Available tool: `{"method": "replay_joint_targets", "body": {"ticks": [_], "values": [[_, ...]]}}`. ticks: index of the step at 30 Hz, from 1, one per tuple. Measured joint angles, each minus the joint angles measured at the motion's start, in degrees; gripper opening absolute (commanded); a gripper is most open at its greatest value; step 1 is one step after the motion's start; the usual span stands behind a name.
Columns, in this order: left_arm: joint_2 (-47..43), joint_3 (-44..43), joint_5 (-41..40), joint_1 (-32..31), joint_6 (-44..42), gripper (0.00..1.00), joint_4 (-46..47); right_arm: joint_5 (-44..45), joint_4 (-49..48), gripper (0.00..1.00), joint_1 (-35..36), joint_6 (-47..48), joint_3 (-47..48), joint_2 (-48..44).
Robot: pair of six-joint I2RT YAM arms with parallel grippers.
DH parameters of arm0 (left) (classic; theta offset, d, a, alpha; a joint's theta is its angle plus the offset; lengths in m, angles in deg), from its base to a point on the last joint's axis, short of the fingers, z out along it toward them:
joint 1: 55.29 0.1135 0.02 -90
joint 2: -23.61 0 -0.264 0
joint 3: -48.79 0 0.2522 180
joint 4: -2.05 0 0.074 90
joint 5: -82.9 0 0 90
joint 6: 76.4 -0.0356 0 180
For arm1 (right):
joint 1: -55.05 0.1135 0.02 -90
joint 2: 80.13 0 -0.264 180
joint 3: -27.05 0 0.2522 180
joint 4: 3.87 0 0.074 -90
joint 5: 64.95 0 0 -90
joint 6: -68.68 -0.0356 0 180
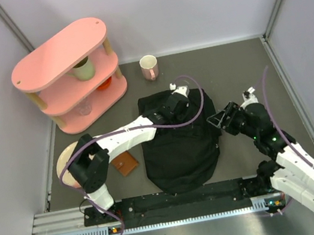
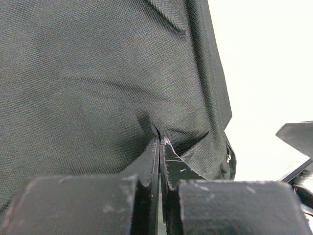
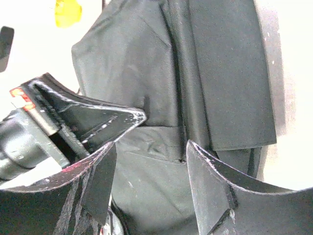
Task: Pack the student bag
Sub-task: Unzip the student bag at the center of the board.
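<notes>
The student bag (image 1: 181,150) lies on the table (image 1: 239,66), left fingers (image 2: 146,166) pinched on its far fabric, right fingers (image 3: 215,186) spread open at its right edge, seemingly opening it; the right needs a grip next.

The student bag (image 1: 181,150) lies in the middle of the desk (image 1: 240,72), toward its near edge. A shelf (image 1: 70,75) stands in the far left corner, with a mug (image 1: 149,67) just right of it. A small flat item (image 1: 126,164) lies left of the bag.
</notes>
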Motion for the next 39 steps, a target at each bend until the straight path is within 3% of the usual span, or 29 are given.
{"method": "replay_joint_targets", "body": {"ticks": [4,13,25,31,36,39], "values": [[-1.16,0.68,-0.04,0.0,0.02,0.0,0.24,1.01,0.63,0.53,-0.02,0.59,1.2,-3.41],[-3.08,1.9,-0.07,0.0,0.0,0.0,1.16,-6.4,-4.74,0.5,-0.04,0.42,0.7,11.67],[-4.46,3.3,0.24,0.0,0.0,0.0,2.99,-10.64,-13.97,0.47,-0.04,0.02,0.37,19.93],[-4.48,3.45,0.35,0.0,0.02,0.0,3.26,-10.71,-14.8,0.28,-0.07,0.02,-0.02,20.11],[-4.61,3.87,0.35,0.0,0.0,0.0,3.54,-10.88,-14.84,0.0,-0.11,0.11,-0.11,20.94],[-4.7,4.26,0.35,0.0,0.0,0.0,3.58,-11.13,-15.26,0.0,-0.11,0.11,-0.52,21.05]]}}
